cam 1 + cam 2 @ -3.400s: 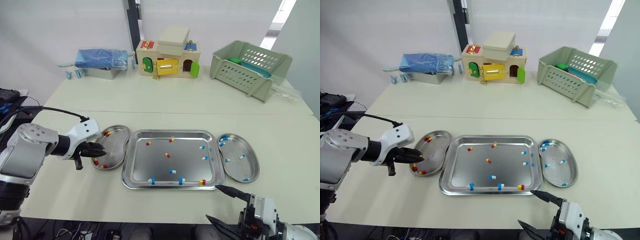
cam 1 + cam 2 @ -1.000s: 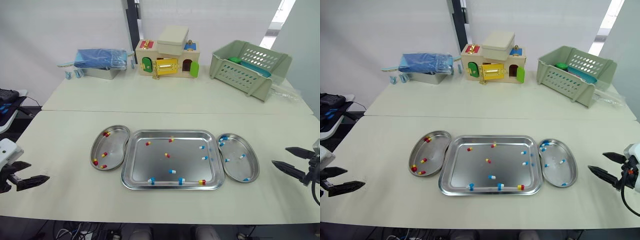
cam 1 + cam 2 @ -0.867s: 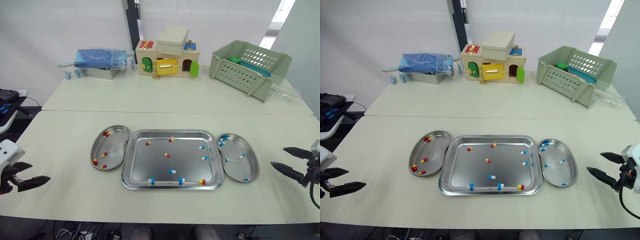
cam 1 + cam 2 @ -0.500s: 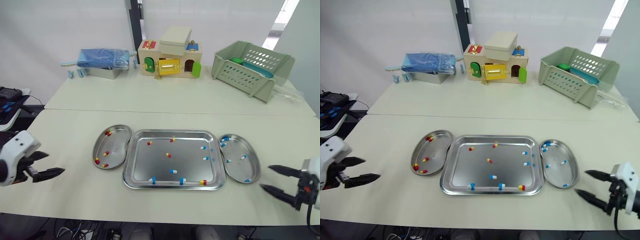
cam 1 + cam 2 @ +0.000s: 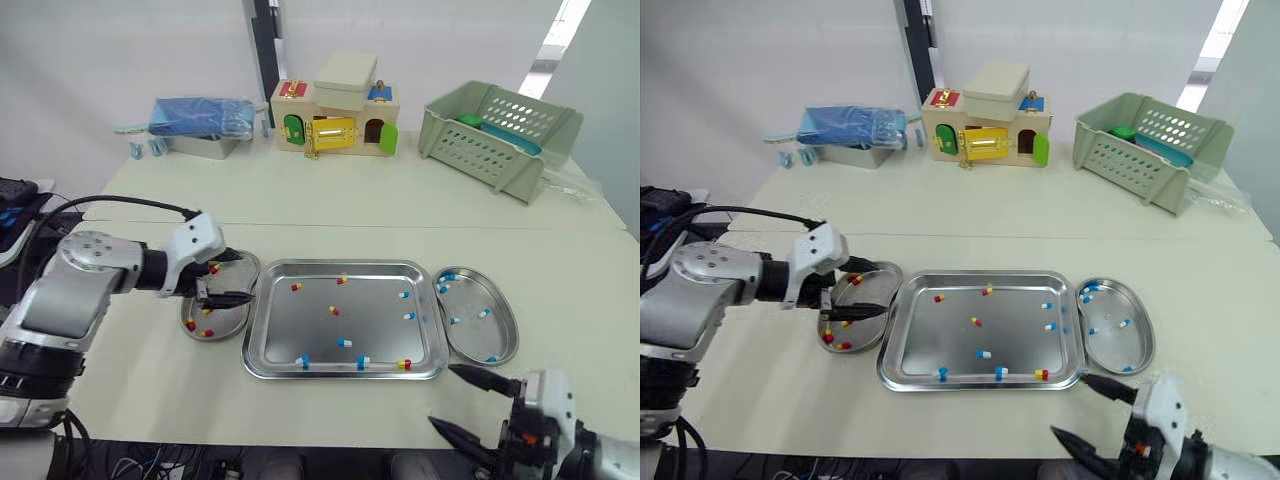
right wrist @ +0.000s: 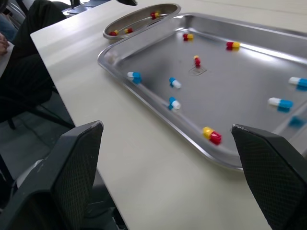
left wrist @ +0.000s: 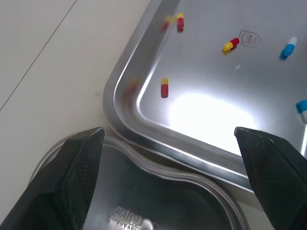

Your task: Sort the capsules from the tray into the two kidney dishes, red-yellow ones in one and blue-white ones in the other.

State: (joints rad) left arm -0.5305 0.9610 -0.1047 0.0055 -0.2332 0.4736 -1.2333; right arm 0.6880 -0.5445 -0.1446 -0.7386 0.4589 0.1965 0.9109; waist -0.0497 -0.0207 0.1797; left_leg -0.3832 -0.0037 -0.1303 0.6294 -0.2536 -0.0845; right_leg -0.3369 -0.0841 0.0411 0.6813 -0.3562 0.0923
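A: Where do we see the capsules [image 5: 343,343]?
B: Scattered in the tray [image 5: 375,325], just beyond our left gripper [image 5: 240,279], fingers spread, holding nothing, over the left kidney dish [image 5: 225,321].
A: Our right gripper [image 5: 442,395]?
B: Spread too, by the tray's corner, near the right kidney dish [image 5: 500,336].

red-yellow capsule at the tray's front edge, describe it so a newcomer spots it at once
On the table, find the big steel tray. Three capsules lie along its front edge; the red-yellow capsule is the one nearest the right front corner. The other two are blue-white capsules, so its colour alone marks it.
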